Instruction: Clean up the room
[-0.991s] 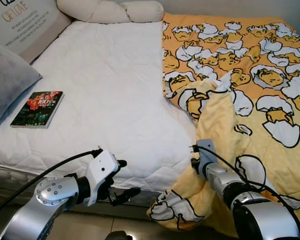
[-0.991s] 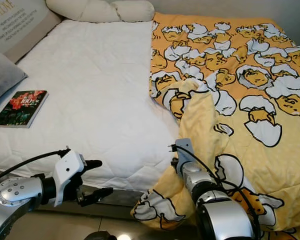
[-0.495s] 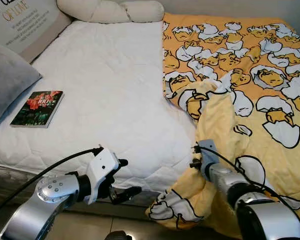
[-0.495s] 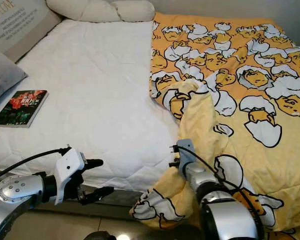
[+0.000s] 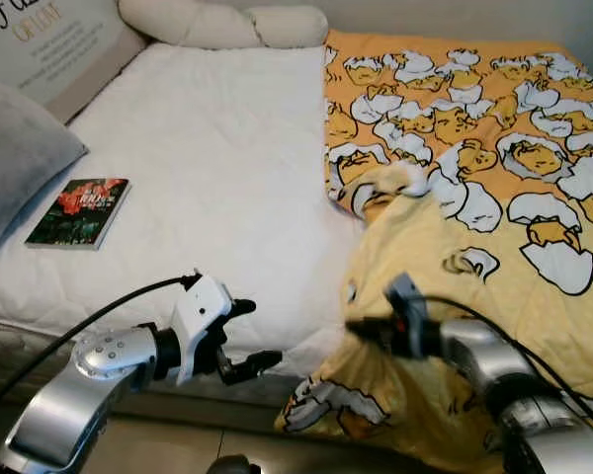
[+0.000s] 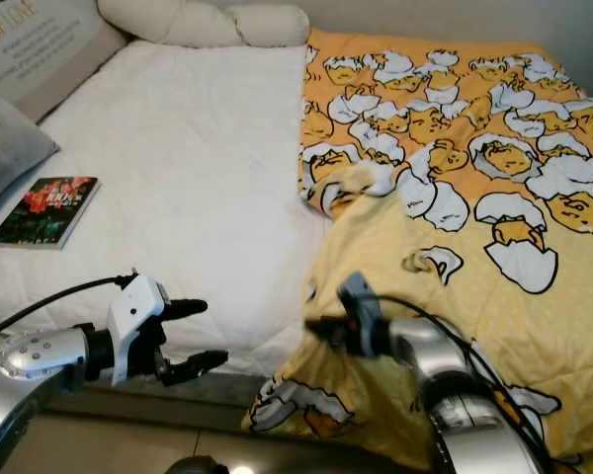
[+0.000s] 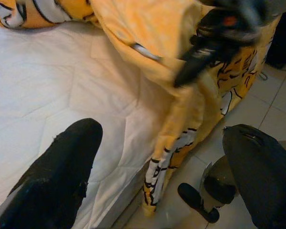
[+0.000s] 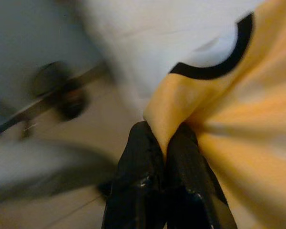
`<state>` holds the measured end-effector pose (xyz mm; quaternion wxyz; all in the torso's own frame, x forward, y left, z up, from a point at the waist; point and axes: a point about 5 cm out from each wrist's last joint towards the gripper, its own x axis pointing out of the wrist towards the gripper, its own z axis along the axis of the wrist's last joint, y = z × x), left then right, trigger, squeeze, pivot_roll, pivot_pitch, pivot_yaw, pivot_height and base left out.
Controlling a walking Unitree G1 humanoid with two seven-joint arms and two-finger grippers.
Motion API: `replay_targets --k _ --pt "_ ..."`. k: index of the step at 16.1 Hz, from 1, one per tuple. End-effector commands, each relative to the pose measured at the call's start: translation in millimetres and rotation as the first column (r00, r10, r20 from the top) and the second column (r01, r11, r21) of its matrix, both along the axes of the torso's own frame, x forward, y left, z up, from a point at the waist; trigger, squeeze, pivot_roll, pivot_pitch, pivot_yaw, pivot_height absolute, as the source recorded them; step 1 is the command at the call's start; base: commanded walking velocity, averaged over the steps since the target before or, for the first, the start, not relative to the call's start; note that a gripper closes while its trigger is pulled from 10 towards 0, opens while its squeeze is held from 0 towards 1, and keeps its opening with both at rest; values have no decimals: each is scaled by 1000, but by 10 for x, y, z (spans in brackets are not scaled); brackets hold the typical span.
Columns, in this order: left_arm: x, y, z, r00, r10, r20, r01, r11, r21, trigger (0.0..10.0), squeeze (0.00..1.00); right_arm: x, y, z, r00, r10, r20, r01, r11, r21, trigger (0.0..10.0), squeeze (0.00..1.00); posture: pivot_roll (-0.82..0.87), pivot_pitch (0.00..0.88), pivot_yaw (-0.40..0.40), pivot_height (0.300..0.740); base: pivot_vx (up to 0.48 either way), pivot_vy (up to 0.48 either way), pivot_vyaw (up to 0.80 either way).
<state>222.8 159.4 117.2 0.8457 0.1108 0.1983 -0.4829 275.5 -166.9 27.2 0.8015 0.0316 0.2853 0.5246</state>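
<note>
A yellow blanket [image 5: 494,168] printed with cartoon eggs covers the right half of the bed, and its near corner hangs over the front edge toward the floor. My right gripper [image 5: 361,326] is shut on a fold of that blanket's edge, held low over the bed's front; the pinched yellow cloth shows between its fingers [image 8: 138,157]. To its left, my left gripper [image 5: 255,336] is open with nothing in it, at the mattress's front edge. From there the left wrist view looks across the hanging blanket corner [image 7: 176,143].
The white mattress [image 5: 208,168] lies bare on the left half. A book [image 5: 77,211] rests near its left side, next to a grey pillow [image 5: 15,158]. A white knotted pillow [image 5: 217,22] sits at the head. Tiled floor [image 5: 178,444] runs along the bed's front.
My right gripper has risen a little with the blanket's edge, lifting the fold at the bed's front. The left gripper has barely moved. The camera shifted slightly.
</note>
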Motion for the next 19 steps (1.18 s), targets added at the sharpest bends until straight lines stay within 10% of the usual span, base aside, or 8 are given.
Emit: replay_targets --k 1,6,17,18,19 --pt "5 -1 -5 1000 -8 0 8 1000 -10 10000 176 -6 44 132 993 113 23 -114 992 55 0 0 137 0 8 740 0 0 0" --pt "-16 -55 -72 999 -34 -14 33 999 -29 10000 180 -621 12 395 868 496 -36 -487 863 133 0 0 113 0 3 740 0 0 0" --pt "-50 -39 -100 998 -66 -23 66 998 -11 10000 173 -1265 13 -514 851 476 -222 -460 879 124 0 0 125 0 18 740 0 0 0" --pt "-48 -38 -100 998 -67 -23 67 998 -10 10000 176 -1292 17 -557 855 468 -221 -457 883 105 3569 0 126 0 18 740 0 0 0" --pt "-40 -38 -99 997 -68 -22 68 998 -9 10000 169 -1294 13 -620 876 438 -201 -440 897 39 10000 0 125 0 18 740 0 0 0"
